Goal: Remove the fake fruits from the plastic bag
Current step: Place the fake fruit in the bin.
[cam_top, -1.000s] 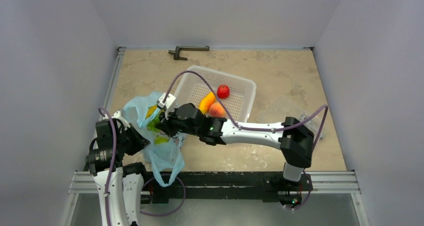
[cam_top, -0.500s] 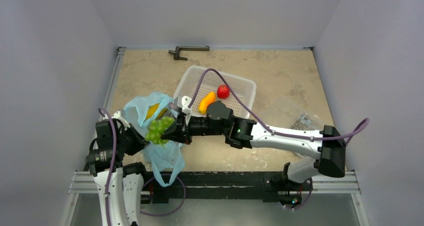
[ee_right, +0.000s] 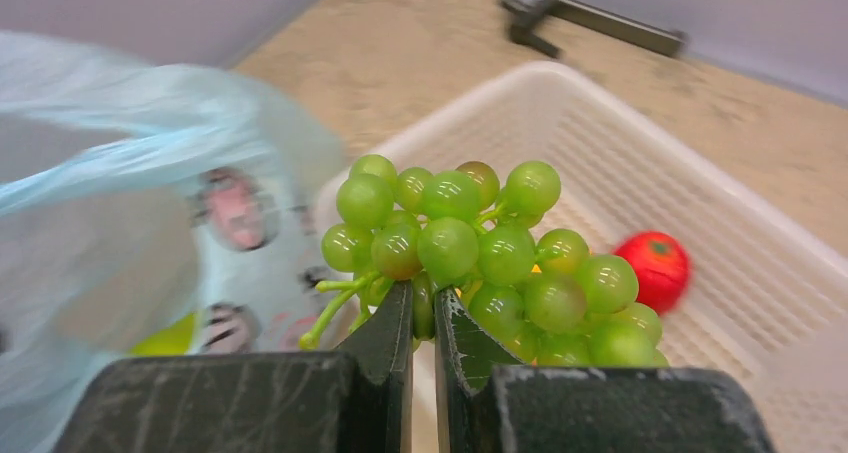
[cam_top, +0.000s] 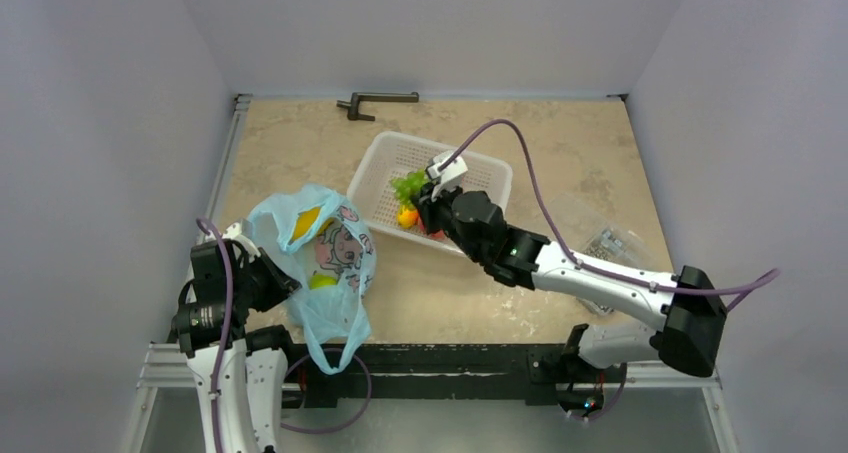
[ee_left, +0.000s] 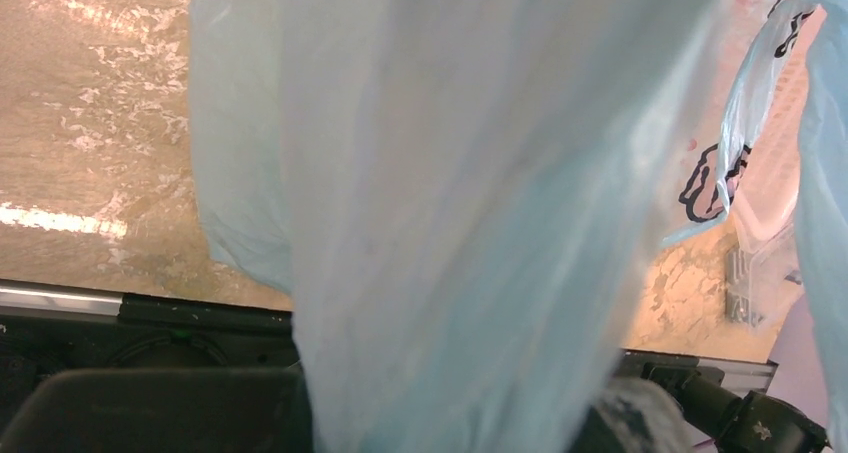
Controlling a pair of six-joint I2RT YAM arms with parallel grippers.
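- Checking the right gripper (ee_right: 422,313) first: clamped almost fully closed on the stem of the grapes (ee_right: 470,258), solid pinch by the look of it
- Holding those grapes up over the left part of the white basket (cam_top: 482,178), not set down yet, well clear of the bag (cam_top: 335,258)
- Can spot an orange fruit (cam_top: 407,215) already lying in the basket just below the grapes
- Also seeing a little red fruit (ee_right: 655,268) in there from the wrist view, probably not one of the bag's lot though
- Can't tell about anything else in the basket, hidden under the right arm from above
- Moving on to the left gripper (cam_top: 280,283): squeezed completely shut at the bag's left edge, seemingly pinching the plastic to keep the mouth up
- Can't make out its fingers in the left wrist view, just blue plastic draped right across the lens
- Going by the top view, left inside the bag: a yellow-orange fruit (cam_top: 305,221) up near the mouth and a yellow-green fruit (cam_top: 322,281) lower down, showing through the plastic
- Guessing roughly halfway or a bit past: grapes as good as out, at least two more to fish out
- Probably next: let go of the grapes into the basket, then head back for the one near the opening
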